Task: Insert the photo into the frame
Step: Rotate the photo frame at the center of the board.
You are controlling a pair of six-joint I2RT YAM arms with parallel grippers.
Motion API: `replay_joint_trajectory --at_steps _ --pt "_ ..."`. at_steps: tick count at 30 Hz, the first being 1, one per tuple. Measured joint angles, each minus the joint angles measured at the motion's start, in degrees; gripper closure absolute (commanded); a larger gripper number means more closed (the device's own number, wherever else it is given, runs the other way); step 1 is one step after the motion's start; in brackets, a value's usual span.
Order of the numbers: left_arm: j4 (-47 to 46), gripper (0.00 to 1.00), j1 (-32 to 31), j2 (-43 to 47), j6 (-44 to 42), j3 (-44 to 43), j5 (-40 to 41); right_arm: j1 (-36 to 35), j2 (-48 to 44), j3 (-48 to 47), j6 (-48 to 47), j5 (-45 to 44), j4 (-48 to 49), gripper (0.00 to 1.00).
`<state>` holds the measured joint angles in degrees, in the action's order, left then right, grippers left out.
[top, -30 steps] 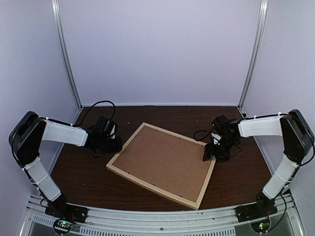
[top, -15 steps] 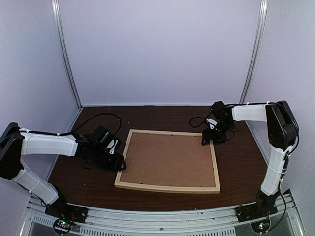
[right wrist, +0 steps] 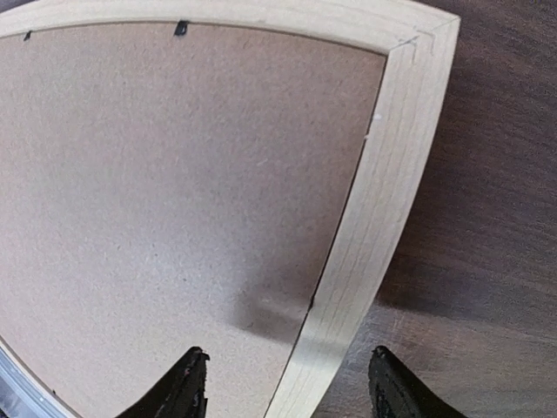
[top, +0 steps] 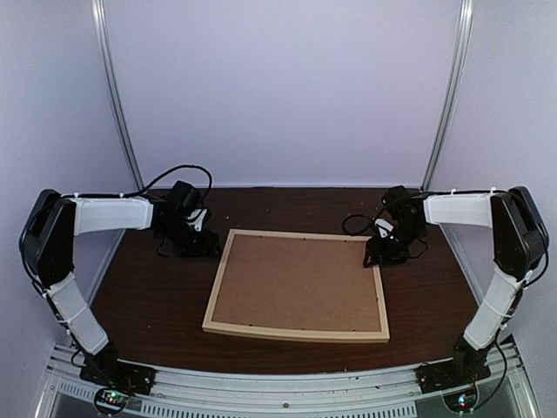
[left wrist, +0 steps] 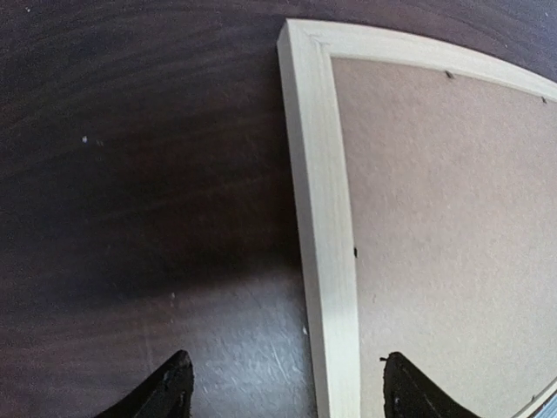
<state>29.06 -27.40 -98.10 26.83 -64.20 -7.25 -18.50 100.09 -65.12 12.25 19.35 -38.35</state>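
Note:
The frame [top: 296, 333], thin light wood rails, lies flat on the dark table, back side up. A brown backing board [top: 300, 280] fills it. The photo is hidden. My left gripper [top: 204, 247] hovers at the frame's far-left corner. In the left wrist view it [left wrist: 285, 370] is open, with the left rail [left wrist: 322, 200] passing between its fingers untouched. My right gripper [top: 376, 259] hangs over the far-right corner. In the right wrist view it [right wrist: 287, 361] is open astride the right rail [right wrist: 383, 183], holding nothing.
Dark brown tabletop [top: 148, 296] surrounds the frame on all sides. Metal upright posts [top: 117, 96] and pale walls close off the back. Small black retaining tabs [right wrist: 181, 28] sit along the inside of the rails.
The frame swung from skewed to square with the table's front edge. My left gripper opened and moved back from the left rail to the far-left corner. The right gripper stayed by the far-right corner.

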Motion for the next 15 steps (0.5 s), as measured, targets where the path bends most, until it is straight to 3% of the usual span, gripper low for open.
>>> replay_joint_trajectory --at_steps 9,15 --pt "4.28 0.18 2.51 -10.36 -2.97 -11.13 -0.52 0.0 1.27 2.23 1.77 1.25 1.7 0.63" --pt "7.48 0.17 2.56 -14.08 -4.02 -14.43 -0.2 0.44 1.49 2.25 2.78 1.7 1.84 0.66"
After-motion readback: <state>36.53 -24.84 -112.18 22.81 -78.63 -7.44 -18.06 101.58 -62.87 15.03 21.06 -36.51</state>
